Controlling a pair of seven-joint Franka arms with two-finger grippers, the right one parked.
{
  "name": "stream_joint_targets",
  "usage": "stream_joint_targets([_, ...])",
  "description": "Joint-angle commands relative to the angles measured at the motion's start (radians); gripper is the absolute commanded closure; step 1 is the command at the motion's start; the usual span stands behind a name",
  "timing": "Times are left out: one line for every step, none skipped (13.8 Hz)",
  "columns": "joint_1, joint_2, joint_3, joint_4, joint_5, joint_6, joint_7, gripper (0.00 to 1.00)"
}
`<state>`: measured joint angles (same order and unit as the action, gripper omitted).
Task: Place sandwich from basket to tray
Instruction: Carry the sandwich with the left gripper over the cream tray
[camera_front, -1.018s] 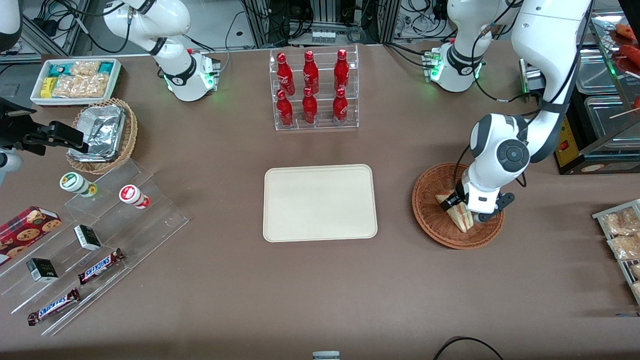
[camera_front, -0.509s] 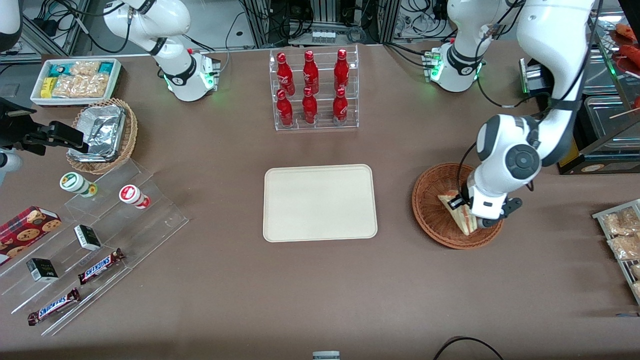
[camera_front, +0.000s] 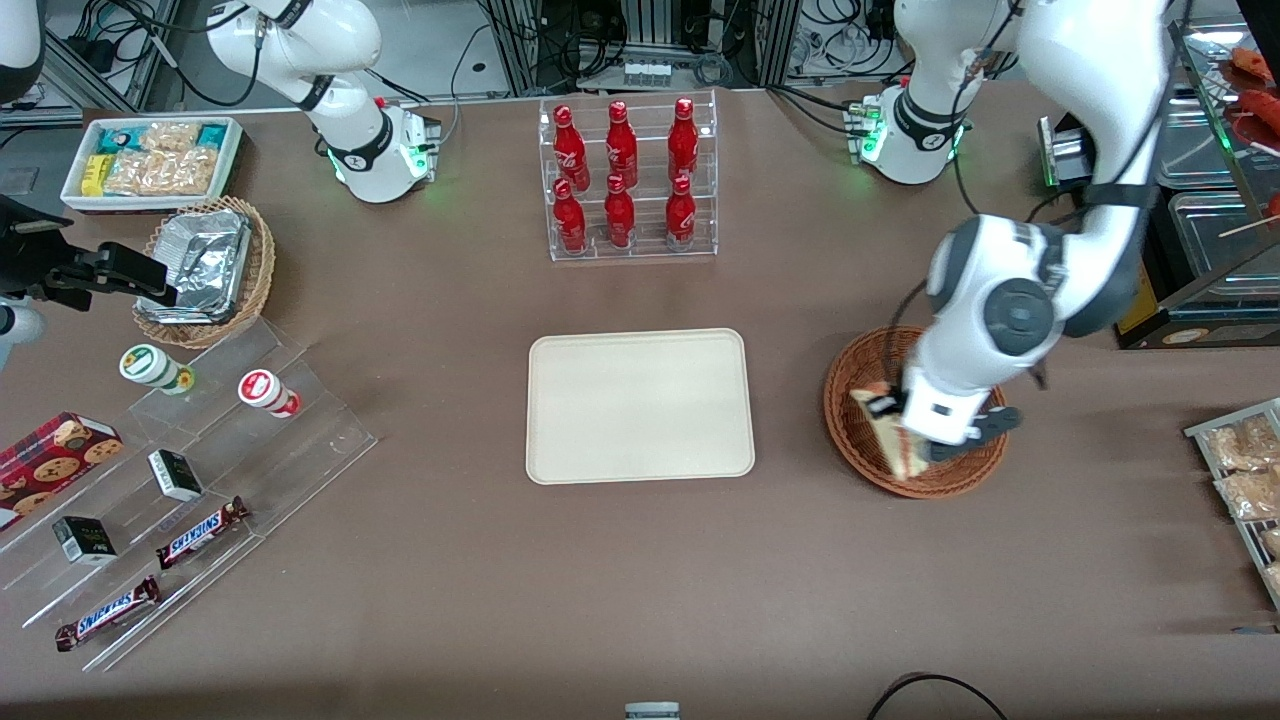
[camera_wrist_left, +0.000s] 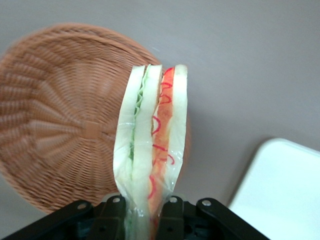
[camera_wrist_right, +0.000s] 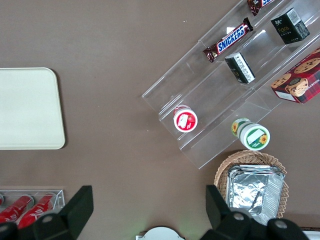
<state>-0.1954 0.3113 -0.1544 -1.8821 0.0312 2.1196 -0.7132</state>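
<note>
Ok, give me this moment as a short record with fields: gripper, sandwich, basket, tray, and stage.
gripper: left arm's gripper above the basket, shut on the sandwich
sandwich: sandwich held by one end between the fingers, lifted clear of the basket floor
basket: basket holds nothing else visible
tray: tray bare, lying toward the parked arm's end from the basket
stage: sandwich grasped and raised, not yet over the tray

I see the tray (camera_wrist_right: 27, 107) on the brown surface (camera_wrist_right: 115, 50), well apart from a clear stepped rack (camera_wrist_right: 227, 100) of snacks and a foil-filled wicker basket (camera_wrist_right: 252, 187).
</note>
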Motion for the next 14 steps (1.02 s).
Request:
stream_joint_targets([-0.083,0.083,0.007,0.11,0.0,-0.039,0.012,1.0])
stream_joint_targets([-0.122,0.119,0.007,0.148,-0.004,-0.04,0.005,1.0])
stream_joint_targets([-0.165,0.158,0.007,0.188,-0.002,-0.04,0.008,1.0])
stream_joint_targets([-0.197,0.195,0.007,0.227,-0.002,-0.04,0.005,1.0])
stream_joint_targets([-0.228,0.23,0.007,0.266,-0.002,-0.043,-0.003,1.0])
stream_joint_targets([-0.264,0.259,0.007,0.3,-0.002,-0.049,-0.008,1.0])
stream_joint_targets([-0.295,0.291,0.009,0.346,-0.001,-0.064,-0.021,1.0])
stream_joint_targets([-0.312,0.326,0.009,0.394,-0.002,-0.085,-0.038,1.0])
stream_joint_targets([-0.334,0.365,0.009,0.441,-0.002,-0.105,-0.058,1.0])
stream_joint_targets([-0.367,0.406,0.009,0.499,-0.002,-0.122,-0.086,1.0])
stream_joint_targets([-0.393,0.442,0.009,0.546,-0.004,-0.141,-0.118,1.0])
stream_joint_targets([-0.413,0.468,0.009,0.582,-0.005,-0.147,-0.161,1.0])
stream_joint_targets([-0.439,0.485,0.009,0.607,-0.004,-0.147,-0.192,1.0])
stream_joint_targets([-0.462,0.497,0.009,0.618,-0.002,-0.147,-0.204,1.0])
